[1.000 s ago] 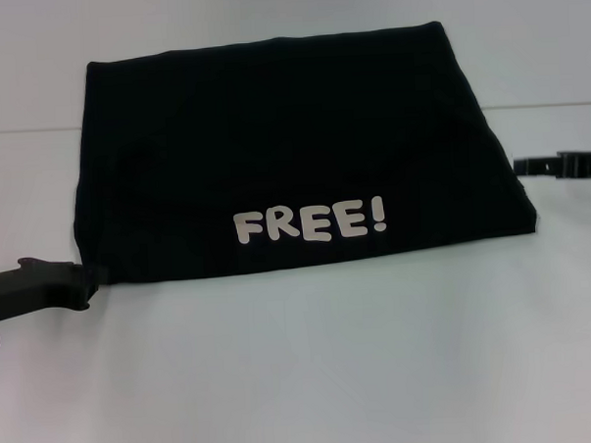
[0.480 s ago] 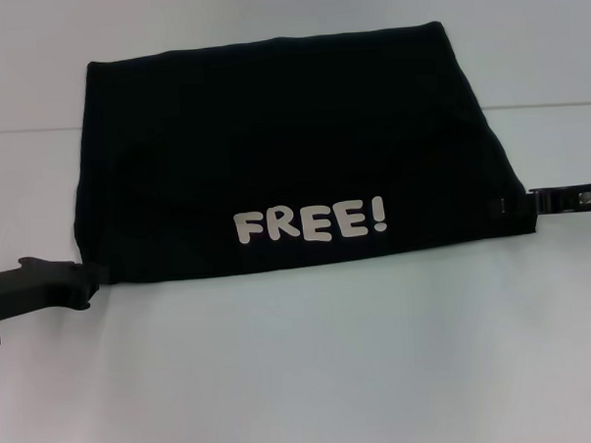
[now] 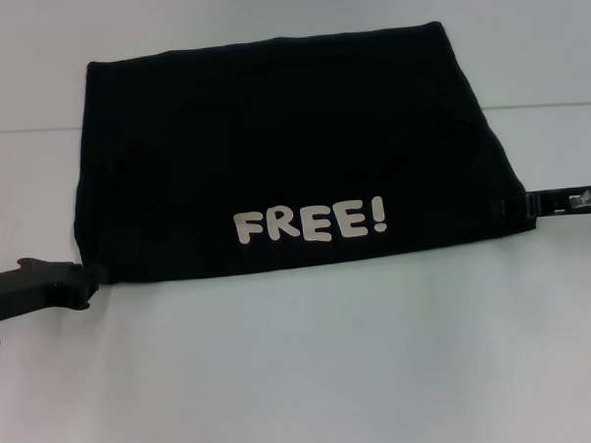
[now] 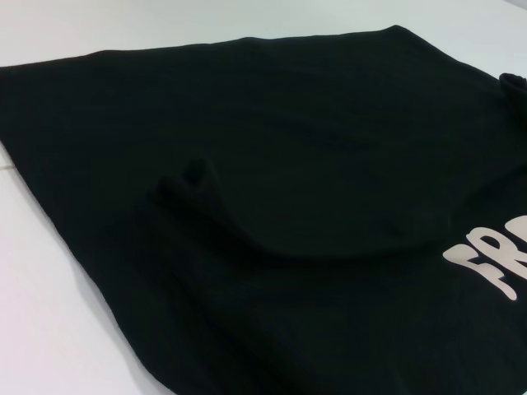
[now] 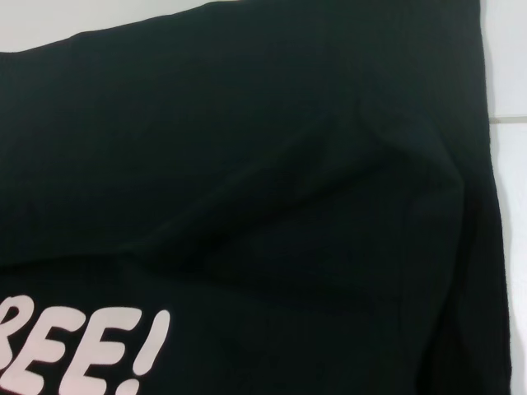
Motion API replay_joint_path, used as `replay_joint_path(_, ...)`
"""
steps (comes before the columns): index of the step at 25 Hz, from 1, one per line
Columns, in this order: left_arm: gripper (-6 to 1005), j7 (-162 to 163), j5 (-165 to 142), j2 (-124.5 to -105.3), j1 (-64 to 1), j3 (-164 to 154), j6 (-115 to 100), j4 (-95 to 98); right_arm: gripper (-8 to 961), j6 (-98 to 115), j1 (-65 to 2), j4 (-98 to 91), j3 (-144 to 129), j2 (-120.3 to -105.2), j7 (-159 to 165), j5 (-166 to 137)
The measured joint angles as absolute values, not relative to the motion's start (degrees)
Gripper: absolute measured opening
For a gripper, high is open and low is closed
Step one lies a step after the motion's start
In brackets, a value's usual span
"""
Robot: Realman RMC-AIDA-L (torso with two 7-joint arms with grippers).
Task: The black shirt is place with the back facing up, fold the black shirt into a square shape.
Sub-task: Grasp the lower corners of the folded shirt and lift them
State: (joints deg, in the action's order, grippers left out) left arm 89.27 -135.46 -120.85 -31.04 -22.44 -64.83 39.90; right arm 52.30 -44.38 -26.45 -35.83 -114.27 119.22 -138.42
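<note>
The near part of the white table (image 3: pixel 312 368) is bare. Beyond it, the left pincer (image 3: pixel 90 278) lies low on the table, its tip at the near left corner of the black shirt (image 3: pixel 282 134); whether its fingers are parted or pressed together cannot be made out where black meets black. Along the shirt's near edge runs the cream "FREE!" lettering (image 3: pixel 310 223) (upright as seen from the head). At the near right corner, the right pincer (image 3: pixel 516 208) reaches in from the side, its tip overlapping the hem; its fingers likewise cannot be told open or closed. The shirt lies flat, folded to a wide rectangle-like shape, stretching toward the far side of the table. The left wrist view shows a raised pucker of fabric (image 4: pixel 189 177); the right wrist view shows soft creases (image 5: pixel 346 156).
</note>
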Motion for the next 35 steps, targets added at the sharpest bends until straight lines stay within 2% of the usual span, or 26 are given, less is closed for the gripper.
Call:
replay_joint_path(5, 6, 89.4, -135.5, -120.85, -31.0, -22.4, -64.8, 39.9, 381, 52.9, -44.3, -26.2, -35.8, -114.16, 118.3, -138.4)
replay_joint_path(8, 6, 89.5, -135.5, -120.85, -30.9, -22.4, -64.8, 39.8, 138, 52.9, -44.0, -26.3, -35.8, -114.25, 118.0, -138.4)
replay_joint_path(15, 6, 91.6, -135.7, -120.9, -30.6, -22.4, -65.9, 40.0, 72, 58.5, -41.7, -26.5, -35.7, -113.81, 111.8, -134.2)
replay_joint_path(19, 6, 95.2, -136.3, -120.83, -29.4, -22.3, -73.9, 43.2, 34, 64.6, -38.6, -28.4, -35.6, -113.37, 108.8, -131.8)
replay_joint_path(26, 6, 97.6, -138.8, -120.83, -26.7, -22.1, -87.8, 49.9, 33, 77.6, -30.2, -35.6, -35.6, -113.55, 105.0, -131.0)
replay_joint_path(35, 7, 98.6, -144.9, -120.49, -26.3, -20.0, -94.3, 51.3, 34, 88.0, -24.4, -36.3, -35.6, -112.89, 97.8, -131.1)
